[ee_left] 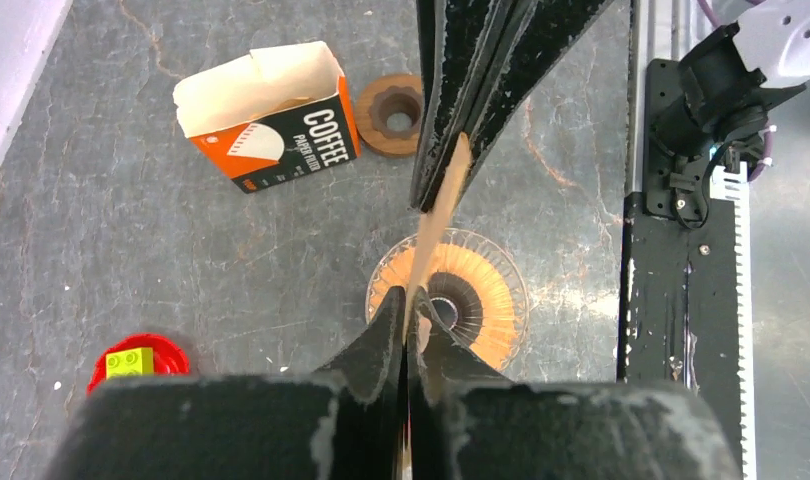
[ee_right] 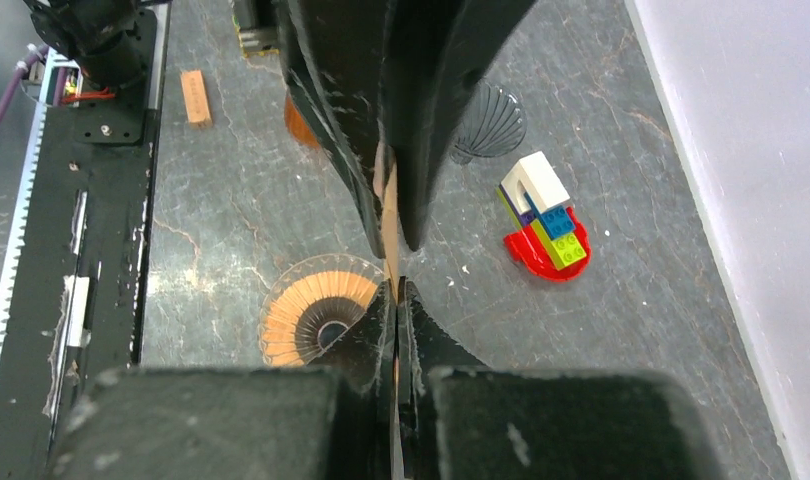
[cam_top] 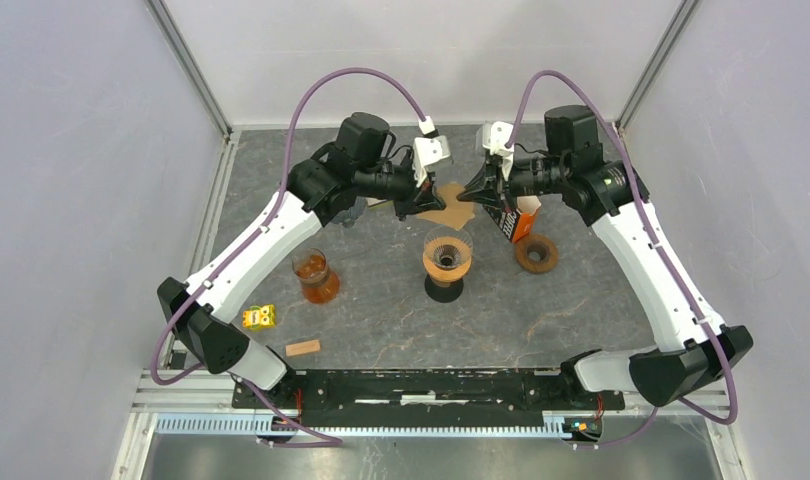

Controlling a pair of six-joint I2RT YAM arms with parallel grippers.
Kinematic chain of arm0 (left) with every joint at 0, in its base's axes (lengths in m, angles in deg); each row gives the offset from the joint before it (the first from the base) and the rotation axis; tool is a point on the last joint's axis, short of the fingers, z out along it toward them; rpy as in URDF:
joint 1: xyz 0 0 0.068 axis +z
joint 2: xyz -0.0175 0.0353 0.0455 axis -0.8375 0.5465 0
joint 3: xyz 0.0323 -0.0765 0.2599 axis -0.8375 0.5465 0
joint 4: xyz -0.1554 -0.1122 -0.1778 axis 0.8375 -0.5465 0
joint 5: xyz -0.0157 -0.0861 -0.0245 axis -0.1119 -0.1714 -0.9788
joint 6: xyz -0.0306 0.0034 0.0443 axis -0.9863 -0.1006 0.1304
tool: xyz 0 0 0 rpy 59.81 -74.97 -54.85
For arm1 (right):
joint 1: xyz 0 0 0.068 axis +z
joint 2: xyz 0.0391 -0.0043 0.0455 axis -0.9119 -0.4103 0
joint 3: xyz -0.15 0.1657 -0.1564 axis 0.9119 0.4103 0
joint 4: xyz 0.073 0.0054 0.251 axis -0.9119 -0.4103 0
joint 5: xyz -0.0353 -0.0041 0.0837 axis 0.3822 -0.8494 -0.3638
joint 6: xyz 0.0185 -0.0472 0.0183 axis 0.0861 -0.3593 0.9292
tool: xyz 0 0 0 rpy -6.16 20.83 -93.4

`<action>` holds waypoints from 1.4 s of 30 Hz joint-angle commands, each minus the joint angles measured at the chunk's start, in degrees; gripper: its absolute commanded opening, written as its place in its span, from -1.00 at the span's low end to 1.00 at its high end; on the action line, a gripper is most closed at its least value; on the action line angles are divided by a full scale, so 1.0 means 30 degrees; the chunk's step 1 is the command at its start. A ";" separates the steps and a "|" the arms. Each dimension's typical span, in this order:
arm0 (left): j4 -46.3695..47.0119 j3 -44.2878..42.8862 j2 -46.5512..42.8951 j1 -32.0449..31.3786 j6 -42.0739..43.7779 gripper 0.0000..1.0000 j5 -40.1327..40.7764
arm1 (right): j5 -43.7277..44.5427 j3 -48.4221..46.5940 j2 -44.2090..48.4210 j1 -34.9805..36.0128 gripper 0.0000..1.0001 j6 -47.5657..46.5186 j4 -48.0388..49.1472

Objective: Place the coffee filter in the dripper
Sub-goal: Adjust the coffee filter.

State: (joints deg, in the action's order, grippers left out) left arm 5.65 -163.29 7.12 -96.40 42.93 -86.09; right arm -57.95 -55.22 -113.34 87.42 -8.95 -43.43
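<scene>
A brown paper coffee filter (cam_top: 447,206) hangs above the table, stretched between both grippers. My left gripper (cam_top: 417,203) is shut on its left edge and my right gripper (cam_top: 477,194) is shut on its right edge. The dripper (cam_top: 447,256), clear ribbed glass with an orange-brown collar on a black base, stands just nearer than the filter and below it. In the left wrist view the filter (ee_left: 436,215) shows edge-on between my left gripper (ee_left: 410,302) and the right one, over the dripper (ee_left: 486,300). In the right wrist view the filter (ee_right: 388,215) runs from my right gripper (ee_right: 395,290), with the dripper (ee_right: 306,310) below left.
An open orange and black coffee filter box (cam_top: 517,220) lies right of the dripper, with a wooden ring (cam_top: 536,254) beside it. A glass of orange liquid (cam_top: 315,276), a yellow toy brick (cam_top: 259,317) and a small wooden block (cam_top: 302,348) sit at the left front. A toy brick stack (ee_right: 544,222) lies at the back left.
</scene>
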 commanded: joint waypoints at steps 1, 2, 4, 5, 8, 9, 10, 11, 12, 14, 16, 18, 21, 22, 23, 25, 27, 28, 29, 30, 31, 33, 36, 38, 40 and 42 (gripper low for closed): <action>0.0167 -0.0023 -0.0755 -0.0067 -0.0363 -0.95 -0.0705 | -0.0535 0.0533 0.1163 0.0077 -0.84 0.1617 0.1798; 0.0095 -0.0053 -0.0955 -0.0009 -0.0495 -0.96 -0.0910 | -0.0371 0.0638 0.1305 0.0071 -0.67 0.1688 0.1863; -0.0094 -0.0215 -0.1271 0.0251 -0.1097 -0.96 -0.1621 | 0.0003 0.1051 0.1675 0.0078 -0.40 0.1403 0.1772; -0.0098 -0.0150 -0.1428 0.0488 -0.1378 -0.95 -0.2114 | 0.0284 0.1360 0.1963 0.0078 -0.26 0.1226 0.1797; -0.0095 0.0310 -0.2100 0.0937 -0.1942 -0.95 -0.3556 | 0.0363 0.2943 0.3116 0.0057 0.00 0.0802 0.2064; -0.0095 0.0550 -0.2315 0.1052 -0.2007 -0.96 -0.3975 | 0.0117 0.3622 0.3504 0.0049 0.06 0.0729 0.2252; -0.0098 0.0730 -0.2521 0.1125 -0.2137 -0.95 -0.4417 | -0.0142 0.4161 0.3870 0.0049 0.09 0.0611 0.2346; -0.0098 0.0935 -0.2690 0.1260 -0.2240 -0.96 -0.4853 | -0.0447 0.4543 0.4221 0.0049 0.11 0.0436 0.2409; -0.0083 0.1082 -0.2835 0.1357 -0.2357 -0.95 -0.5414 | -0.0753 0.4918 0.4454 0.0049 0.11 0.0237 0.2345; -0.0098 0.1387 -0.3053 0.1474 -0.2535 -0.96 -0.6167 | -0.1709 0.5466 0.4830 0.0053 0.03 -0.0322 0.2045; -0.0097 0.1733 -0.3207 0.1516 -0.2623 -0.95 -0.6916 | -0.2723 0.5972 0.5118 0.0034 -0.06 -0.0426 0.2099; -0.0099 0.2071 -0.3234 0.1501 -0.2646 -0.96 -0.7538 | -0.3366 0.6317 0.5221 0.0047 -0.14 0.0061 0.2590; 0.0371 0.2562 -0.3278 0.1508 -0.2930 -0.95 -0.7885 | -0.3889 0.6372 0.4910 0.0047 -0.23 0.0353 0.2763; 0.0386 0.2628 -0.3265 0.1516 -0.2926 -0.95 -0.7921 | -0.3993 0.6364 0.4806 0.0042 -0.26 0.0385 0.2787; 0.0378 0.2683 -0.3295 0.1514 -0.2953 -0.95 -0.7954 | -0.4092 0.6371 0.4689 0.0049 -0.29 0.0446 0.2839; 0.0395 0.2744 -0.3318 0.1494 -0.2924 -0.96 -0.8010 | -0.4183 0.6371 0.4539 0.0056 -0.34 0.0508 0.2891; 0.0400 0.2780 -0.3387 0.1509 -0.2935 -0.95 -0.8042 | -0.4266 0.6372 0.4490 0.0047 -0.37 0.0476 0.2883; 0.0399 0.2817 -0.3389 0.1501 -0.2921 -0.95 -0.8046 | -0.4241 0.6372 0.4446 0.0049 -0.37 0.0461 0.2891; 0.0400 0.2818 -0.3391 0.1515 -0.2941 -0.95 -0.8053 | -0.4194 0.6401 0.4429 0.0057 -0.39 0.0446 0.2897; 0.0414 0.2842 -0.3413 0.1516 -0.2905 -0.96 -0.8043 | -0.4073 0.6394 0.4380 0.0049 -0.41 0.0409 0.2861; 0.0402 0.2845 -0.3408 0.1516 -0.2886 -0.96 -0.8043 | -0.4045 0.6429 0.4336 0.0049 -0.42 0.0374 0.2821; 0.0407 0.2860 -0.3422 0.1514 -0.2848 -0.96 -0.8087 | -0.4022 0.6481 0.4314 0.0035 -0.43 0.0231 0.2745; 0.0400 0.2902 -0.3451 0.1509 -0.2779 -0.95 -0.8228 | -0.3915 0.6417 0.4271 0.0038 -0.44 -0.0201 0.2402; 0.0399 0.2961 -0.3467 0.1516 -0.2751 -0.95 -0.8332 | -0.3782 0.6357 0.4309 0.0055 -0.45 -0.0440 0.2155; 0.0414 0.2968 -0.3466 0.1512 -0.2709 -0.95 -0.8421 | -0.3711 0.6342 0.4310 0.0038 -0.46 -0.0694 0.1914; 0.0403 0.3022 -0.3501 0.1516 -0.2613 -0.95 -0.8497 | -0.3733 0.6314 0.4317 0.0071 -0.48 -0.1120 0.1545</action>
State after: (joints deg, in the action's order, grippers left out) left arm 5.39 -154.55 -1.84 -91.99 36.40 -109.19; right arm -68.49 -36.14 -100.46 87.42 -9.49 -36.96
